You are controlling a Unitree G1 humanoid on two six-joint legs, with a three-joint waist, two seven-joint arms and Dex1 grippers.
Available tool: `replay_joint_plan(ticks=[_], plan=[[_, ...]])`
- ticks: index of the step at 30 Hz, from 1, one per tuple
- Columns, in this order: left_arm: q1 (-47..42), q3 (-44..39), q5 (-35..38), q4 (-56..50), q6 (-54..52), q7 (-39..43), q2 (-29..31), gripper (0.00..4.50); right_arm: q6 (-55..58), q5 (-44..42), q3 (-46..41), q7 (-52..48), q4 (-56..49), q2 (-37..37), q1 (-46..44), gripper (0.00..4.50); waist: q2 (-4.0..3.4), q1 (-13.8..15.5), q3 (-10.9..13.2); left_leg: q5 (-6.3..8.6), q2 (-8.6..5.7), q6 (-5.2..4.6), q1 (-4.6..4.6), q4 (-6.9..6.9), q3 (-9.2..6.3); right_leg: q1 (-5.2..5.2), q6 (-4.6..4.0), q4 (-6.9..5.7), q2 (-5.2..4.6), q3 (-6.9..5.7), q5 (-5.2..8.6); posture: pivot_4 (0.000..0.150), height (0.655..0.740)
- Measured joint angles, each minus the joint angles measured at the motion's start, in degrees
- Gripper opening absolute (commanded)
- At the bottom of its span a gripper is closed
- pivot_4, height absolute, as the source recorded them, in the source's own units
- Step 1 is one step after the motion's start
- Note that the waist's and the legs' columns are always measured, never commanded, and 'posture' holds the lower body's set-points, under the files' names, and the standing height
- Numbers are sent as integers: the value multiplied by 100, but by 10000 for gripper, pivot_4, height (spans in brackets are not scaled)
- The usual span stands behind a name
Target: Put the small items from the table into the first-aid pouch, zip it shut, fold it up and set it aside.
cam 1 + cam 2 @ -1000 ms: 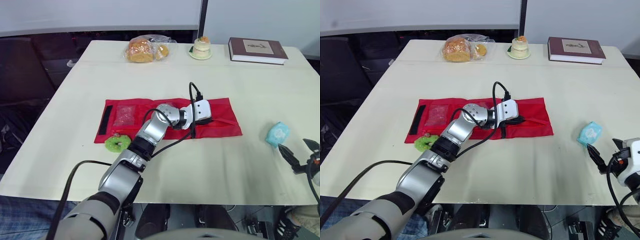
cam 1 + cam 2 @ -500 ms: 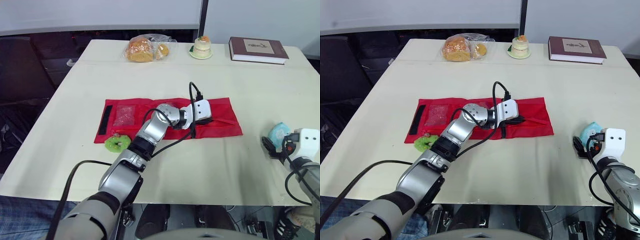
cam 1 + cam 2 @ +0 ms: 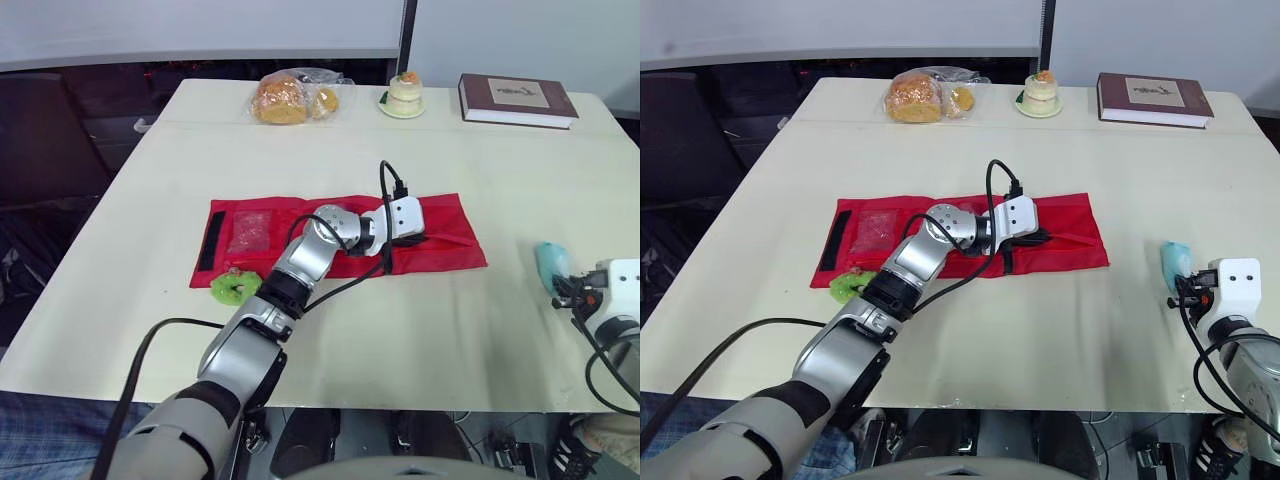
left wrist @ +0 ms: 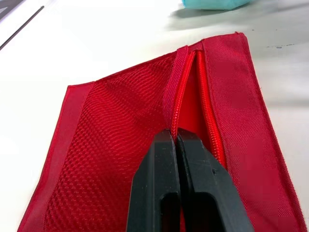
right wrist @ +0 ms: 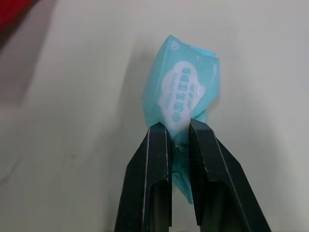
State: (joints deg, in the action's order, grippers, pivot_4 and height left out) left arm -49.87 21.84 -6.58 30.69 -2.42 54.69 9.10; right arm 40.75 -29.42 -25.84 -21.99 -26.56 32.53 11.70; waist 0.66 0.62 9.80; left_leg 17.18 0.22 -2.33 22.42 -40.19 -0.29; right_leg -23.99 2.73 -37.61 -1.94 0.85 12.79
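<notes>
A red first-aid pouch [image 3: 450,225] lies unfolded in the middle of the table, its zip open. My left gripper [image 4: 176,140] rests on it, shut on the fabric at the zip's edge. A green ring-shaped item [image 3: 234,287] sits at the pouch's front left corner. Near the table's right edge, a teal packet [image 5: 186,92] is pinched at its lower end by my right gripper [image 5: 178,137]. In the left eye view the packet [image 3: 551,262] stands on edge just above that gripper [image 3: 562,288].
At the back of the table are a bag of bread [image 3: 290,98], a small cake on a saucer [image 3: 405,95] and a dark red book [image 3: 515,100]. The table's front edge [image 3: 400,405] is some way nearer to me than my right gripper.
My right gripper has moved in from the table's front right corner to the teal packet and shut on it, tipping it on edge. The left gripper has stayed on the pouch.
</notes>
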Motion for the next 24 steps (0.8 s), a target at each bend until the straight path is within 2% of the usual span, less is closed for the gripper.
replay_joint_plan(ticks=[5, 7, 12, 18, 19, 22, 24], plan=[[-73, -4, 2, 57, 23, 15, -53, 0, 573, -1402, -89, -1148, -1142, 773, 302, 286, 1, -14, 2, 0, 5, 0, -1, -1, -9, 4, 0, -3, 7, 1, 0, 1500, 7400], [-73, -4, 3, 59, 28, 22, -68, 0, 694, -1534, -53, -1183, -1255, 848, 269, 286, 1, -7, 2, 0, 5, 0, -1, -4, -9, 5, 0, -3, 7, 2, 0, 1500, 7400], [-70, 10, 14, 45, 37, 106, -181, 0, 989, -1057, 1060, -709, -1173, 1002, -322, 286, 1, 15, 3, 0, 1, 1, 4, -8, -10, 2, 0, -2, 7, 4, 0, 1500, 7400], [-37, 33, 47, -56, 36, 205, -241, 0, 1175, -720, 1544, -247, -678, 761, -1014, 286, 0, 20, 2, -1, -1, 1, 21, -8, -10, -12, 0, 1, 4, 4, 0, 1500, 7400], [144, 99, 70, -322, -4, 267, -290, 0, 1253, -551, 1783, 165, -275, 236, -1695, 286, 0, 1, 2, -1, 1, 2, 22, -8, -7, -19, 0, -7, 5, 8, -1, 1500, 7400], [234, 159, 106, -466, -26, 295, -362, 0, 1307, -467, 1916, 386, -117, -5, -1956, 286, -1, 18, 1, -1, 1, 2, 29, -7, -18, -21, -1, -7, 5, -3, -1, 1500, 7400], [267, 150, 106, -534, -87, 279, -370, 0, 1365, -409, 1909, 839, 105, -662, -2266, 286, -3, 6, 1, -2, 3, 2, 28, -8, -13, -25, -1, -12, 7, 2, -1, 1500, 7400]])
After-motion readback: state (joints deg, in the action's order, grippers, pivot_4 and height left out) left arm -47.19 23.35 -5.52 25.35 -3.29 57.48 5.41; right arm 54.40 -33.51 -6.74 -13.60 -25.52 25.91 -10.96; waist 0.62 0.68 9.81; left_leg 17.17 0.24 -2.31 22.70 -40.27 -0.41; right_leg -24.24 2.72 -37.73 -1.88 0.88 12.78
